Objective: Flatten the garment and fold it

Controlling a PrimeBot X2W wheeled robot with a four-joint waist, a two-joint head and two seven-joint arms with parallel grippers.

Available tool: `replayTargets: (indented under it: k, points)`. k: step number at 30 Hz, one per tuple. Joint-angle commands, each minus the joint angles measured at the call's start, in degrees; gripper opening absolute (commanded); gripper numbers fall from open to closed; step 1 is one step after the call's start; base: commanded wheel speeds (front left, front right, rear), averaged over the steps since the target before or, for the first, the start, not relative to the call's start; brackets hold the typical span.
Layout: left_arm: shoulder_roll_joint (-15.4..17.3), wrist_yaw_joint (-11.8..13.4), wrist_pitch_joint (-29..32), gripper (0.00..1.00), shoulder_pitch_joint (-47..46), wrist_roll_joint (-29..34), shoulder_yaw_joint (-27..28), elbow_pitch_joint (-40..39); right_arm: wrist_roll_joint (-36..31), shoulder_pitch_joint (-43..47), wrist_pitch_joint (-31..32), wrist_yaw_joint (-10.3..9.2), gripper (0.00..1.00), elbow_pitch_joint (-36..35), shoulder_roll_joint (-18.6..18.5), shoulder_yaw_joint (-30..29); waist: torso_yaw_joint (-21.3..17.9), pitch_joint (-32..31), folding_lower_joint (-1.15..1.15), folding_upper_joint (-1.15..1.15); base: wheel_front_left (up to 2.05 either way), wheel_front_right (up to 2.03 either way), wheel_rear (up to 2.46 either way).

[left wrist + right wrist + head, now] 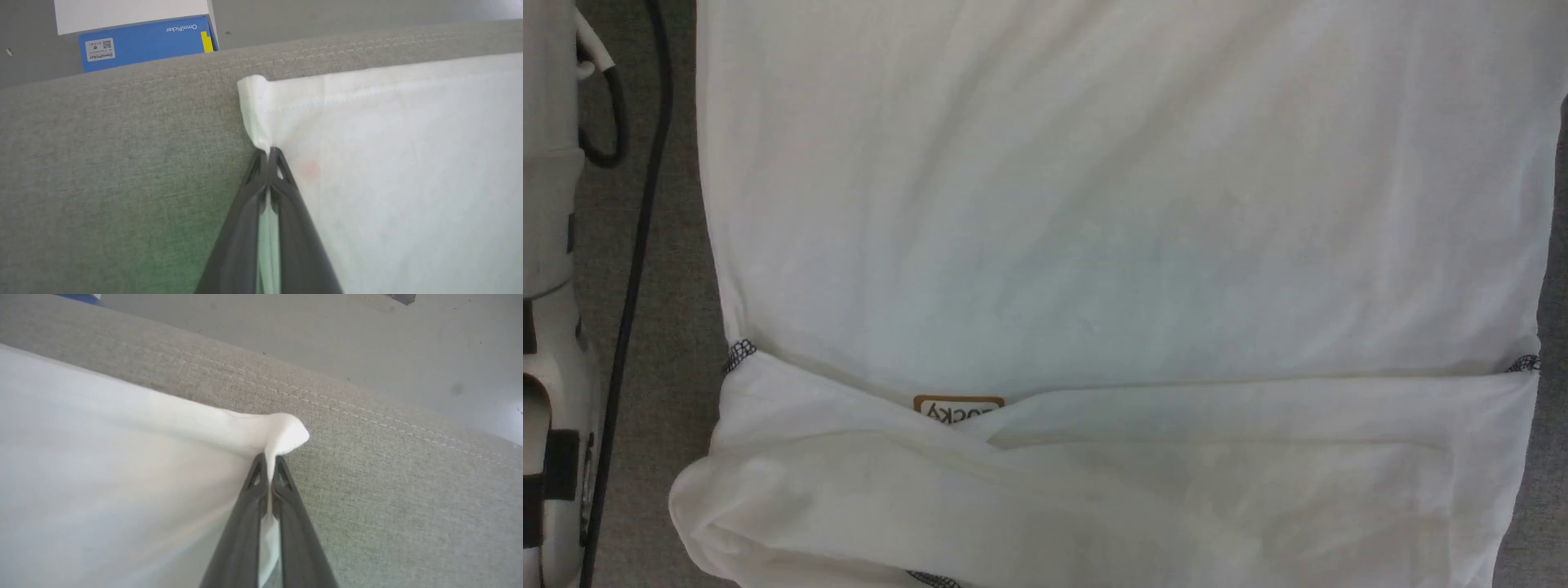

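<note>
The garment (1111,229), a thin white shirt, lies spread on the grey fabric surface (678,343). Both sleeves are folded across its near part, half covering the brown-bordered patch (958,408). Dark zigzag seams show at the left (739,354) and right (1524,363) edges. In the left wrist view my left gripper (269,153) is shut on a hemmed corner of the garment (261,118). Over in the right wrist view my right gripper (269,457) is shut on another bunched corner of the garment (282,437).
A pale robot arm (551,286) with black cables (637,245) stands along the left edge of the head view. A blue and white box (143,41) sits on the grey floor (327,16) beyond the surface's stitched edge (327,47).
</note>
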Motion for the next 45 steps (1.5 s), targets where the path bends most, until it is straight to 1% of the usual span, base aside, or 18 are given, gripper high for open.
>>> replayTargets:
  k: [1,7,10,12,14,17,20,22,25,29,32,35,37,40,45]
  points:
    - [-0.2,0.4,-1.3,0.0,2.6,0.0,-0.3,0.3,0.1,0.9,-0.1,-0.08,0.0,1.6,-0.5,0.3,0.1,0.0,0.0,0.0,0.0,0.0,0.0]
    - [1.7,2.9,-11.5,0.0,2.0,4.5,1.4,-0.4,-0.3,-0.3,-4.7,-0.08,0.0,1.8,-1.6,0.9,0.8,-0.9,0.0,0.0,0.0,0.0,0.0]
    - [3.0,4.4,-17.8,0.0,1.0,7.6,2.2,0.3,-1.2,-1.5,-8.2,-0.08,0.0,2.2,-1.6,0.5,1.1,-1.9,0.0,0.0,0.0,0.0,0.0]
    - [3.2,5.8,-21.6,0.0,0.4,9.2,2.7,1.0,-2.0,-2.4,-11.1,-0.08,0.0,2.4,-1.1,-0.6,1.3,-2.7,0.0,0.0,0.0,0.0,0.0]
    - [3.3,6.4,-25.2,0.0,-0.2,10.3,3.0,1.6,-3.3,-3.3,-14.0,-0.08,0.0,2.7,-0.9,-1.0,1.5,-3.3,0.0,0.0,0.0,0.0,0.0]
    - [3.2,6.4,-29.6,0.0,-0.6,10.9,3.3,2.6,-4.8,-4.3,-18.3,-0.08,0.0,3.3,-0.4,-2.0,1.6,-4.3,0.0,0.0,0.0,0.0,0.0]
    - [3.6,5.5,-34.4,0.0,0.0,11.2,3.6,3.5,-5.7,-4.2,-23.1,-0.08,0.0,4.1,0.3,-2.7,1.5,-6.0,0.0,0.0,0.0,0.0,0.0]
    - [3.4,4.3,-37.4,0.0,0.9,10.3,4.1,3.7,-5.6,-3.9,-26.4,-0.08,0.0,4.8,0.2,-2.1,1.3,-7.5,0.0,0.0,0.0,0.0,0.0]
    - [3.2,1.8,-41.6,0.0,3.8,9.2,4.0,3.8,-3.2,-1.9,-29.4,-0.08,0.0,6.2,0.1,-0.2,1.0,-10.6,0.0,0.0,0.0,0.0,0.0]
    - [3.6,-0.2,-46.1,0.0,10.4,8.3,3.9,2.5,1.8,3.4,-32.8,-0.08,0.0,6.8,-1.5,3.1,0.5,-15.8,0.0,0.0,0.0,0.0,0.0]
    - [3.4,-0.9,-49.1,0.0,16.7,7.3,3.9,0.2,6.0,9.5,-35.7,-0.08,0.0,5.9,-3.2,5.3,0.4,-20.3,0.0,0.0,0.0,0.0,0.0]
    - [3.3,-1.1,-51.0,0.0,24.5,5.8,4.2,-3.9,10.5,17.0,-37.4,-0.08,0.0,3.6,-4.9,6.3,0.3,-24.4,0.0,0.0,0.0,0.0,0.0]
    - [3.6,-0.6,-51.9,0.0,30.1,5.0,4.7,-6.7,13.1,22.2,-38.5,-0.08,0.0,1.7,-5.4,6.2,0.1,-26.9,0.0,0.0,0.0,0.0,0.0]
    - [4.3,0.3,-52.6,0.0,38.3,4.4,4.9,-11.1,16.9,29.5,-39.3,-0.08,0.0,-1.2,-4.7,4.7,-0.3,-29.7,0.0,0.0,0.0,0.0,0.0]
    - [3.0,3.3,-54.2,0.0,53.3,1.7,6.1,-18.5,20.9,43.0,-40.0,-0.08,0.0,-5.8,-3.2,1.7,0.3,-33.6,0.0,0.0,0.0,0.0,0.0]
